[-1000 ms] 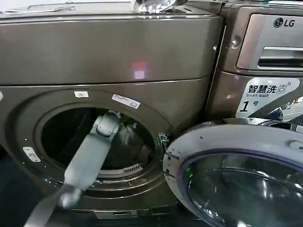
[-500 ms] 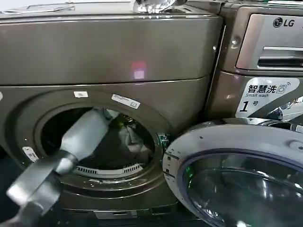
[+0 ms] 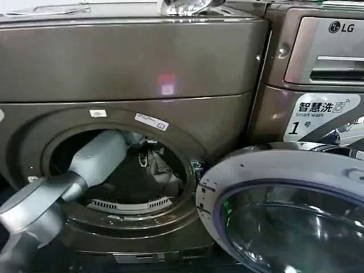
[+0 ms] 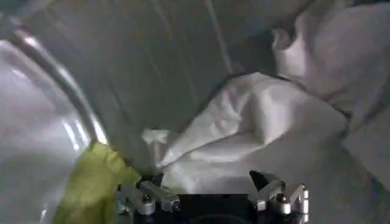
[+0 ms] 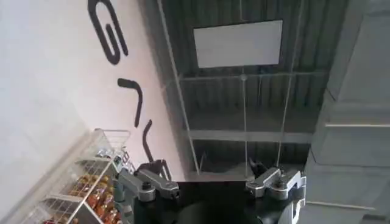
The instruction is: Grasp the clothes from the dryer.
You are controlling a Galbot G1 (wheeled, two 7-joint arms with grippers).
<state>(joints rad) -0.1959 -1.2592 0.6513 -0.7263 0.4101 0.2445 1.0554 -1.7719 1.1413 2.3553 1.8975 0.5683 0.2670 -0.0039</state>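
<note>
White clothes [image 4: 256, 128] lie in the dryer [image 3: 114, 74] drum before the open left gripper [image 4: 210, 196].

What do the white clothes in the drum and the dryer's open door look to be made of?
The white clothes look like soft matte woven fabric, going by the creases and folds. The open door seems to have a glossy transparent window, glass or clear plastic, showing reflections, set in a pale ring that looks like plastic or painted metal.
</note>
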